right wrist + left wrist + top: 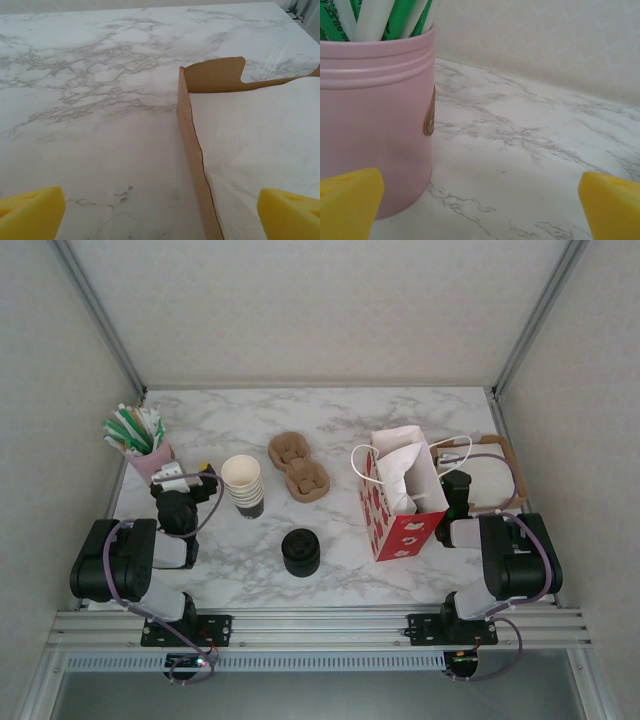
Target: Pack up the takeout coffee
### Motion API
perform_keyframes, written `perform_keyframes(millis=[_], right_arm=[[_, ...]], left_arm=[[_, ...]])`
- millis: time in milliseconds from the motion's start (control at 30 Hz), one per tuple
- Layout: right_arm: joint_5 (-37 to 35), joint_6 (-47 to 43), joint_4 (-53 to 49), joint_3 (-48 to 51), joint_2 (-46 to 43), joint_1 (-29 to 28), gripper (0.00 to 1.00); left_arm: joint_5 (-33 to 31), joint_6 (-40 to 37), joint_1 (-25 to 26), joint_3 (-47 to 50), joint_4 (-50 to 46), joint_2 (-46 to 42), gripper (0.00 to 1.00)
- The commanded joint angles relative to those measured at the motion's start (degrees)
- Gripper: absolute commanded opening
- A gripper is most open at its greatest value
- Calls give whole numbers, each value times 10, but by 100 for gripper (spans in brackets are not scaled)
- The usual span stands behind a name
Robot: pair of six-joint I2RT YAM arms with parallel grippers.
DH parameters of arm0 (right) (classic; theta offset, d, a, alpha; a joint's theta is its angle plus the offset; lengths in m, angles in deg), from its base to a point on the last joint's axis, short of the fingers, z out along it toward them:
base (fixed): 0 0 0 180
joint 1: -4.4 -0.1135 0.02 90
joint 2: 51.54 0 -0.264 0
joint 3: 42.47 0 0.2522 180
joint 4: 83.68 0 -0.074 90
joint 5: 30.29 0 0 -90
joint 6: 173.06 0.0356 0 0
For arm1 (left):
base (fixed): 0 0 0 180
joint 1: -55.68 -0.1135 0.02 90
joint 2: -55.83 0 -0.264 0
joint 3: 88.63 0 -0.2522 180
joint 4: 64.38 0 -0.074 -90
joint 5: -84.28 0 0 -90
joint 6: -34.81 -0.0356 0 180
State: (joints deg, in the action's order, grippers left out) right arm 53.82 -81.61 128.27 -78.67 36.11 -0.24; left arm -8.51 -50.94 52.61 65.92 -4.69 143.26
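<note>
Left gripper [480, 210] wide | right gripper [160, 212] wide | bag [403, 502] 1 | cup stack [243, 484] 1 | carrier 1 | lid stack [300, 551] 1, seemingly

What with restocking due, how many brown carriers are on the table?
1. One carrier lies at mid-table toward the back; its second cup well sits right beside the first, nearer the arms, between the cups and the red bag. Others may be nested underneath.

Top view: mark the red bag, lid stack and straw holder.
red bag [405, 528], top view, front face.
lid stack [300, 544], top view, top lid.
straw holder [149, 462], top view, pink wall.
</note>
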Motion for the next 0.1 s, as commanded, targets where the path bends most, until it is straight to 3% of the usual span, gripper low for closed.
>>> perform_keyframes(millis=[0,67], right_arm=[[4,-5,15,-3,6,4,99],[4,-4,16,-2,6,4,99]], left_arm=[[-9,-8,4,-8,12,6,100],[-9,-8,4,-8,12,6,100]])
